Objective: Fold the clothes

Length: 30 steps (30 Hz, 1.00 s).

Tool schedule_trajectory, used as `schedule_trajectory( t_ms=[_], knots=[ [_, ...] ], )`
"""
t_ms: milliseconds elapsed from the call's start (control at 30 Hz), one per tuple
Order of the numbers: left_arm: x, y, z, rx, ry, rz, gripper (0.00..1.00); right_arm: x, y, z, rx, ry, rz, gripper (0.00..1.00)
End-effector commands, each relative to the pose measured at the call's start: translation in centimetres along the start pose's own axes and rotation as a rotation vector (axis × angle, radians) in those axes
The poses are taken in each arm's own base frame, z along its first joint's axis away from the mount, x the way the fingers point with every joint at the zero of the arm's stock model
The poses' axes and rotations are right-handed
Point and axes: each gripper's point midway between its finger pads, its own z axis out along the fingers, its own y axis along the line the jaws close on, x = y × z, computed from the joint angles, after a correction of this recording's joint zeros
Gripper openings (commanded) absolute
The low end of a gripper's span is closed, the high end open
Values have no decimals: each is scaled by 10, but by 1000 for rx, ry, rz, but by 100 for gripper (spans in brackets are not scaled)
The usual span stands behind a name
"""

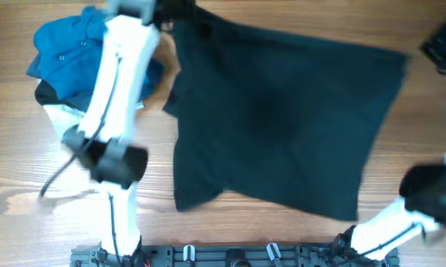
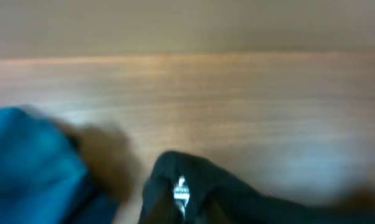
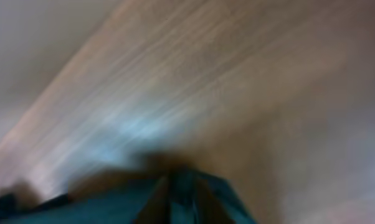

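Observation:
A dark shirt (image 1: 282, 119) is stretched wide over the wooden table, its top edge pulled taut between both arms. My left gripper (image 1: 171, 18) is at its far left corner. In the left wrist view the dark cloth with its white neck label (image 2: 181, 190) bunches right at the jaws and hides the fingers. My right gripper (image 1: 439, 46) is at the far right corner. The blurred right wrist view shows a pinched peak of dark cloth (image 3: 181, 196) at the jaws, fingers hidden.
A crumpled blue shirt (image 1: 67, 44) lies in a pile at the far left with dark and white cloth (image 1: 60, 115) under it; it also shows in the left wrist view (image 2: 25, 168). The arm bases stand along the table's near edge (image 1: 230, 256).

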Motion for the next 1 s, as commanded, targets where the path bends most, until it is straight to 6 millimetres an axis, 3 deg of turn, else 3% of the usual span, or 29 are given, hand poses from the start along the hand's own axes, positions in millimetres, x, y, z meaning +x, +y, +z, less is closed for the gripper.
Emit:
schedule_trajectory(
  t_ms=[0, 33, 67, 167, 267, 333, 467, 533, 633, 667, 733, 767, 800, 900, 967],
  knots=[
    [13, -6, 81, 29, 12, -8, 51, -2, 2, 79, -52, 83, -68, 58],
    [16, -8, 92, 38, 13, -13, 77, 0, 0, 92, -74, 104, -98, 70],
    [18, -6, 94, 29, 20, -9, 100, 0, -8, 94, -56, 111, -98, 74],
    [7, 13, 67, -58, -1, -6, 100, 0, -25, 78, -36, 116, -73, 76],
    [1, 36, 13, -119, 12, -19, 100, 9, -39, 49, -43, 147, -24, 77],
    [6, 52, -35, -141, 44, -34, 100, 20, -41, 23, -53, 172, -31, 75],
    [24, 75, -119, -171, 93, -56, 100, 38, -27, -26, -60, 161, -52, 74],
    [37, 82, -155, -182, 115, -69, 100, 55, -15, -56, -62, 168, -66, 75],
    [66, 92, -184, -205, 205, -126, 100, 61, -9, -70, 5, 134, -74, 73],
    [75, 94, -186, -211, 244, -147, 99, 60, -7, -66, 27, 128, -69, 65],
    [91, 85, -173, -133, 324, -189, 96, 66, 10, -30, 4, 150, -122, 21],
    [97, 87, -167, -137, 354, -194, 96, 71, 15, -14, -1, 165, -134, 11],
    [104, 90, -161, -149, 385, -213, 95, 80, 19, 5, -5, 186, -154, 5],
    [134, 102, -142, -193, 503, -269, 91, 104, 24, 67, -1, 218, -209, 4],
    [164, 108, -127, -213, 614, -286, 87, 120, 24, 110, -4, 233, -219, 4]
  ],
)
